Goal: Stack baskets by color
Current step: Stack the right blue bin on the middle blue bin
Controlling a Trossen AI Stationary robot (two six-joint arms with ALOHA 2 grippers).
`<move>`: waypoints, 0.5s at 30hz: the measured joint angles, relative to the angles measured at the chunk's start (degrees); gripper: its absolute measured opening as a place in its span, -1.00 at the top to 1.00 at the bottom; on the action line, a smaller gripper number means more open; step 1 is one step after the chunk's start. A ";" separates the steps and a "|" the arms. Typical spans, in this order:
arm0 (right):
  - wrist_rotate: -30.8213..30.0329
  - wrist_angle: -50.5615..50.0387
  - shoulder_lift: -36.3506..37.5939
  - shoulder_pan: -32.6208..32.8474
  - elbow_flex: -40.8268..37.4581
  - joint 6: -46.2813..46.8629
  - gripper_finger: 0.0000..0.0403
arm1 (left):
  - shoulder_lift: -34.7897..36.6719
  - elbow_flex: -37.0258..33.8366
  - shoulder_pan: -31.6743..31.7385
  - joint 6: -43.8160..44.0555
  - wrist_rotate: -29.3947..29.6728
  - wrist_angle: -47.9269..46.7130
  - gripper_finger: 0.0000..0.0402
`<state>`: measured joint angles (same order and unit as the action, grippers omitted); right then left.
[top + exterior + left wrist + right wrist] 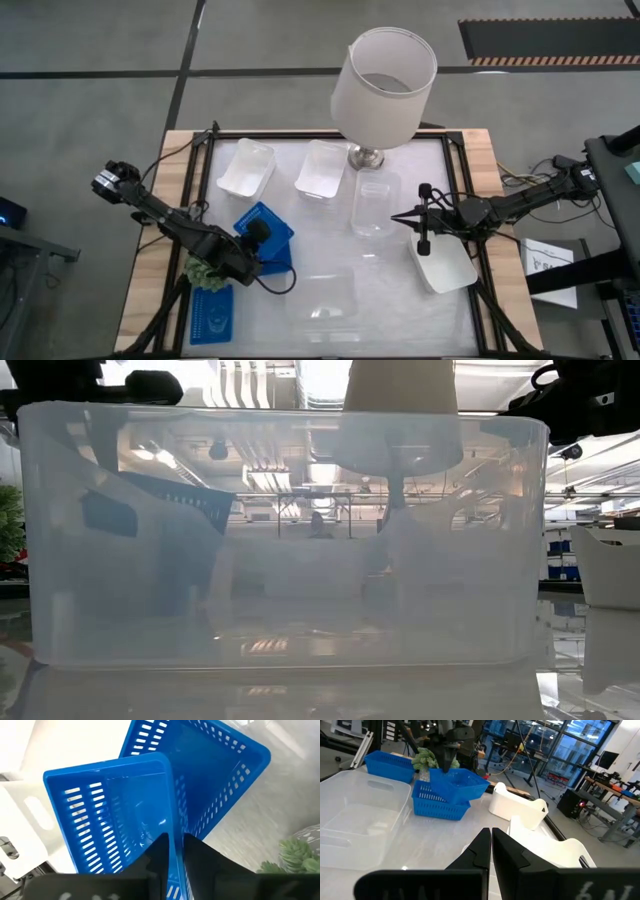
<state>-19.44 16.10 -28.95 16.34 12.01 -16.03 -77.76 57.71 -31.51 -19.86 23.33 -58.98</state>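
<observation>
**Blue pair half nested, the rest still scattered**

At the table's left front, one blue basket [212, 316] lies alone beside the green plant [203, 268]. My left gripper [258, 238] pinches the rim of a tilted blue basket [262, 222] sitting skewed in another [272, 256], its long axis running diagonally; I cannot tell whether the fingers have let go. Two white baskets [246, 167] sit at the back, clear ones in the middle. My right gripper [423, 246], closed and empty, hovers by a third white basket [443, 265].
</observation>
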 joint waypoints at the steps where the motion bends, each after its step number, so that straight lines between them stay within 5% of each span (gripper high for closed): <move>1: 0.00 0.00 0.00 0.00 0.00 0.00 0.96 | -0.02 0.00 0.00 -0.02 0.02 0.00 0.76; 15: 0.20 -0.02 0.00 0.00 0.00 0.33 0.96 | -0.20 0.80 0.00 6.33 0.11 -0.02 0.57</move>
<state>-19.25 16.08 -28.95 16.34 12.01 -15.70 -77.95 58.51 -31.51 -13.53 23.44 -59.00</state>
